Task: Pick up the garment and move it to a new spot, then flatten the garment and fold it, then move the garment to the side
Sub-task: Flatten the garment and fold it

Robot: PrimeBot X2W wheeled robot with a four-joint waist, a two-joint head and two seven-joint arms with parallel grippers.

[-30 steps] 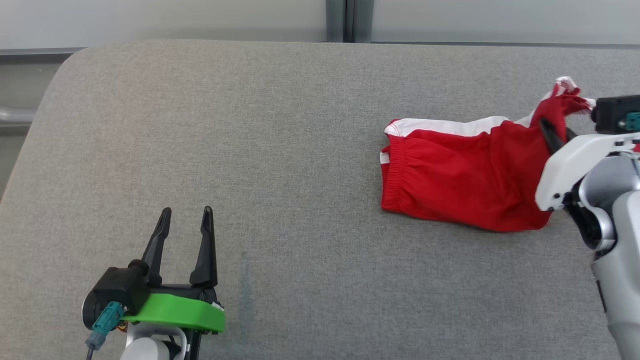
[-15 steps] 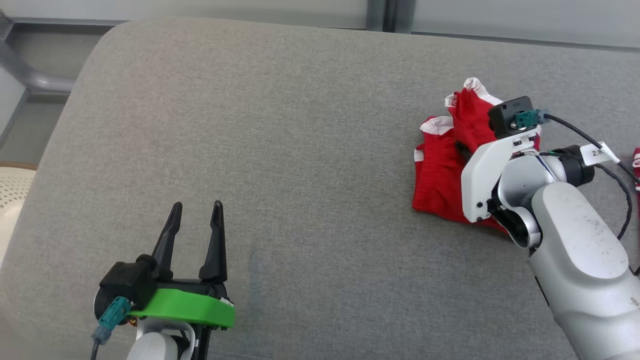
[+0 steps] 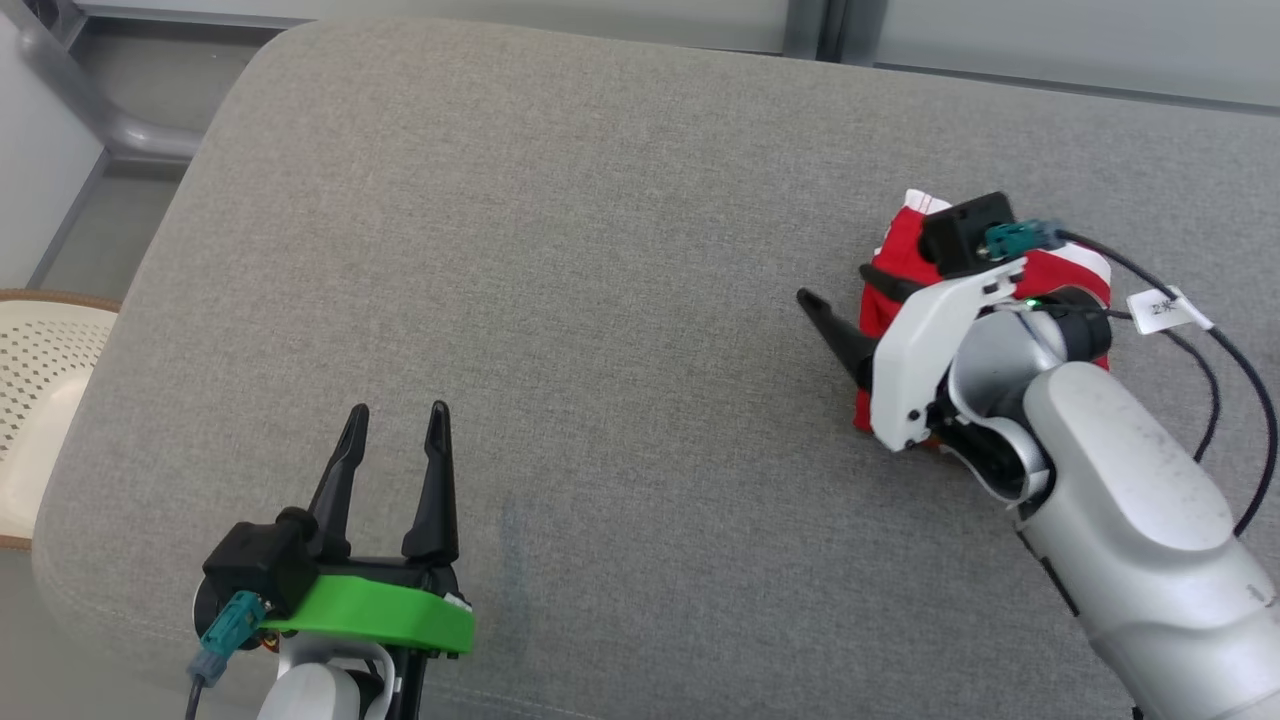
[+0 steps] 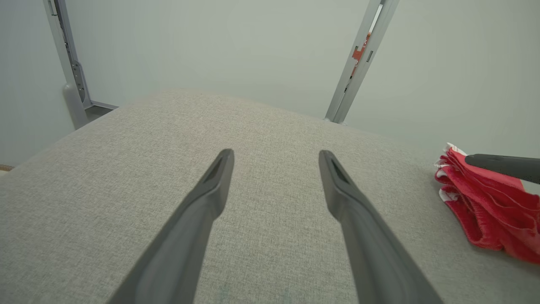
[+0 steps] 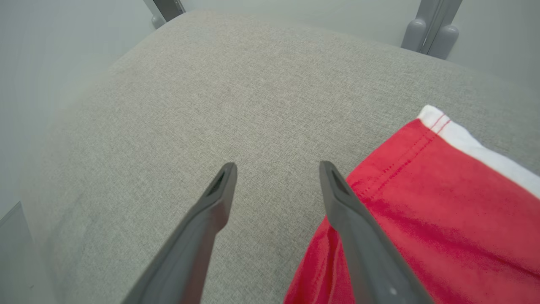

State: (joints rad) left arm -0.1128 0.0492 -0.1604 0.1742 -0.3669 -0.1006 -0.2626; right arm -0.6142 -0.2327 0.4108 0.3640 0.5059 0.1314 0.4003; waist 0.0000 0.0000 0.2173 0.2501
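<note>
Right pincer jaws: we see the right gripper [image 5: 276, 166] with its two dark fingers spread wide and nothing clamped between them; mostly bare grey fabric shows in the gap, with the garment's red edge at its lower right
Right pincer pose: in the head view we find the right gripper [image 3: 845, 300] low over the cushion, one finger pointing toward that view's upper left, the other lying across the garment's edge
Garment against the pincer: in the right wrist view the garment [image 5: 422, 211] lies to the right of the right-hand finger, its red edge running behind that finger; we cannot tell whether they touch
Garment shape: red cloth with a white band, bunched into a small heap [image 3: 900, 240] on the right part of the cushion, mostly covered by the white wrist
Garment from the left wrist view: we see the folds [image 4: 485, 202] piled at the far right, a dark finger of the other arm [image 4: 502, 164] just above them
Left pincer: the left gripper [image 3: 398, 410] hangs over the near left of the cushion, fingers apart and empty, well apart from the garment
Surface: a grey woven cushion [image 3: 600, 250] with a rounded corner
Beyond the cushion: a cream perforated seat [image 3: 40, 380] at the left edge
</note>
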